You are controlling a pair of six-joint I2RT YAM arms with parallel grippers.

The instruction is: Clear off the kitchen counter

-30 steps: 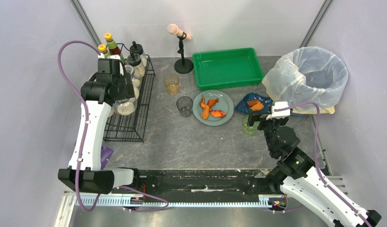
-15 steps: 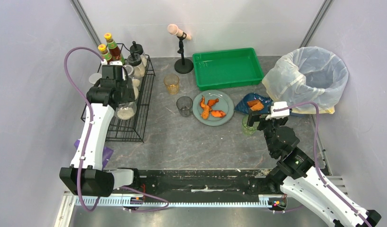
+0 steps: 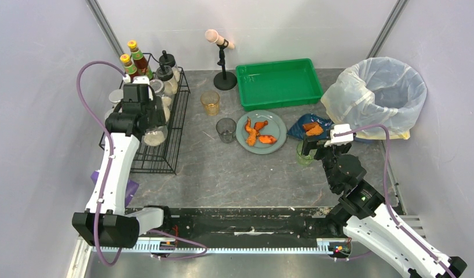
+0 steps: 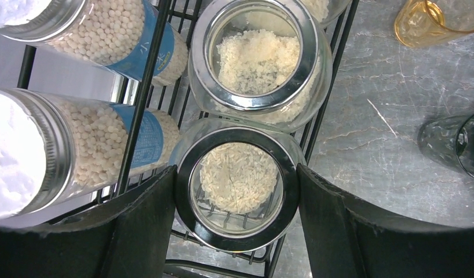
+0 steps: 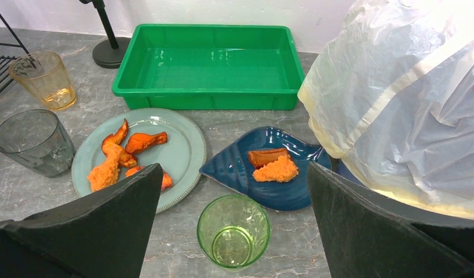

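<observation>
Left gripper (image 4: 236, 197): jaws set wide, one on each side of a rice jar (image 4: 237, 174), edges right against its steel rim. I cannot tell whether they squeeze it or only flank it.
Rice jar: upright, low in the wrist view, base on the wires of the rack (image 3: 146, 164) – it looks set where jars are stored.
Rack neighbours: a second rice jar (image 4: 258, 58) just above it in the wrist view; two pellet jars (image 4: 101, 139) standing upright at the left.
Right gripper (image 5: 234, 168): jaws fully apart, holding nothing, hovering over the green cup (image 5: 233, 230).
Green cup: empty, upright, at the bottom centre of the wrist view, clear of both fingers – lined up for a grasp, by my reading.
Dishes: blue dish (image 5: 292, 197) just above the cup, grey plate (image 5: 179, 145) to its left, both with orange scraps.
Glasses: grey glass (image 5: 32, 142) and amber glass (image 5: 43, 78) at the left edge.
Tray (image 5: 205, 58): empty, upper centre, probably meant for the dishes.
Bin bag (image 5: 408, 104): open, at the right, near the scraps it likely takes.
Counter (image 3: 223, 174): fills the middle of the top view, with the dishes and glasses on its upper half.
Progress: early, as I judge it.
</observation>
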